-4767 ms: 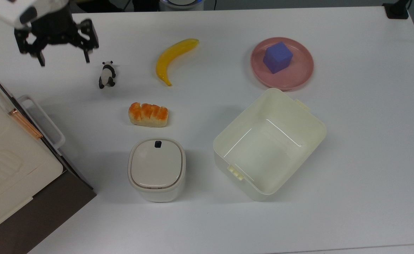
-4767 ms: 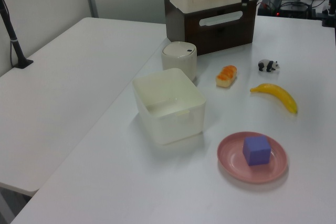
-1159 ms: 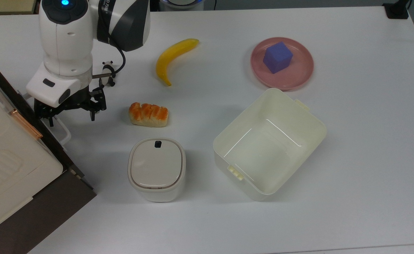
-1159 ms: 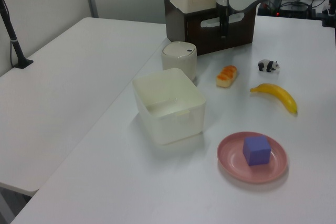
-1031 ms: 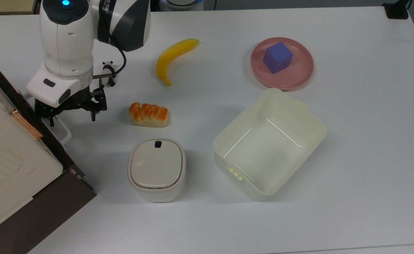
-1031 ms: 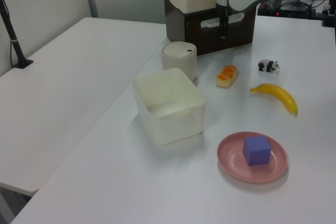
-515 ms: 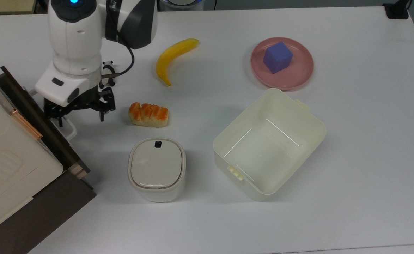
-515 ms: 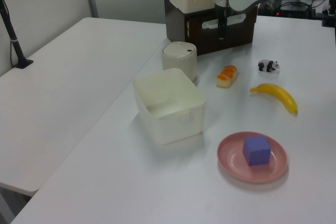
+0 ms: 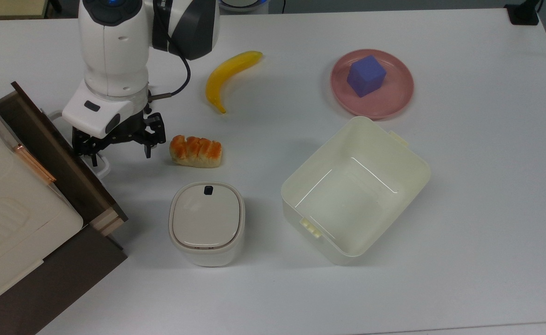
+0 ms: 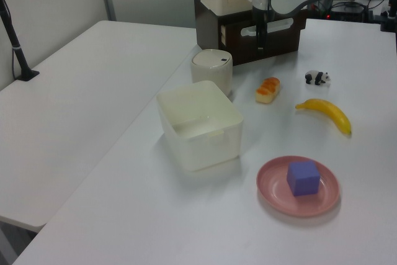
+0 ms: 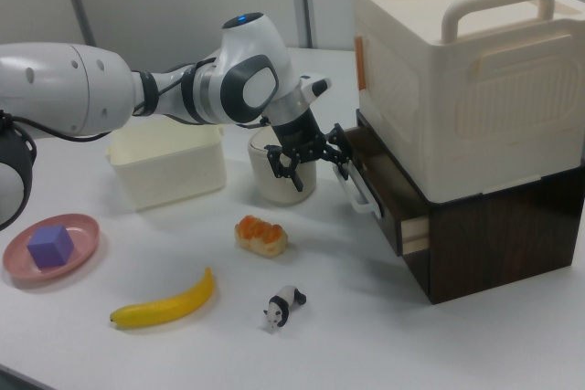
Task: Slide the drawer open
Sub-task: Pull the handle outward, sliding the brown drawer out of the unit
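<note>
- White tabletop (image 9: 463,195) carried everything, with a second white table off to the left view's left.
- Open cream tub (image 9: 356,190) sat mid-table with nothing in it.
- Pink plate (image 9: 394,100) held one purple cube (image 9: 367,75).
- Small lidded white bin (image 9: 206,223) had its lid down, so no clue what was inside.
- Bread roll (image 9: 195,150), banana (image 9: 229,77) and, in the right view, a toy panda (image 11: 281,306) lay loose on the table.
- Drawer (image 9: 56,156) sat at the top view's left edge, under a cream appliance (image 9: 8,204), pulled partway out of its dark cabinet; the appliance hid most of its inside.
- Gripper (image 9: 117,154) had its fingers spread fairly wide, one finger (image 9: 92,157) hooked through the white loop handle (image 11: 356,191), the other hanging free by the roll. Nothing was actually pinched.
- Cabinet and appliance were cut off by the top view's left edge.
</note>
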You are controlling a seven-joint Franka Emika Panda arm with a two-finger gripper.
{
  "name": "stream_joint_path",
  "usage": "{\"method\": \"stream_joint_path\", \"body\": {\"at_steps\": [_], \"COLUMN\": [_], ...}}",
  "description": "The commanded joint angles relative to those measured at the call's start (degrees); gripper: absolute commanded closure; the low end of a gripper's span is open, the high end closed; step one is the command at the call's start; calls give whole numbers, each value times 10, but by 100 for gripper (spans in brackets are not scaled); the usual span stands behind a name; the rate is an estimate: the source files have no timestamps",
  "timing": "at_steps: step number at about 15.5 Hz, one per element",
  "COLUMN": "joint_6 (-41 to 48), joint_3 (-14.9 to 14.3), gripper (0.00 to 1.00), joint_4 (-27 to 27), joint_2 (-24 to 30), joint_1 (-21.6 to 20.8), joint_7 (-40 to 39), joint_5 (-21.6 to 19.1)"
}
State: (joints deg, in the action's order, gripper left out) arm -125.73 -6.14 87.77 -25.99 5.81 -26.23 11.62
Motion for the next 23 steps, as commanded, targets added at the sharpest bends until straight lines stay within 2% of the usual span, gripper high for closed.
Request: {"method": "stream_joint_path", "body": {"at_steps": [1,23], "joint_6": [36,133], "joint_3": [20,42], "gripper": [0,0], "joint_4": [34,44], "joint_2": [30,45], "joint_1": [-7,-6], "joint_7": [22,22], "joint_5": [7,5]}}
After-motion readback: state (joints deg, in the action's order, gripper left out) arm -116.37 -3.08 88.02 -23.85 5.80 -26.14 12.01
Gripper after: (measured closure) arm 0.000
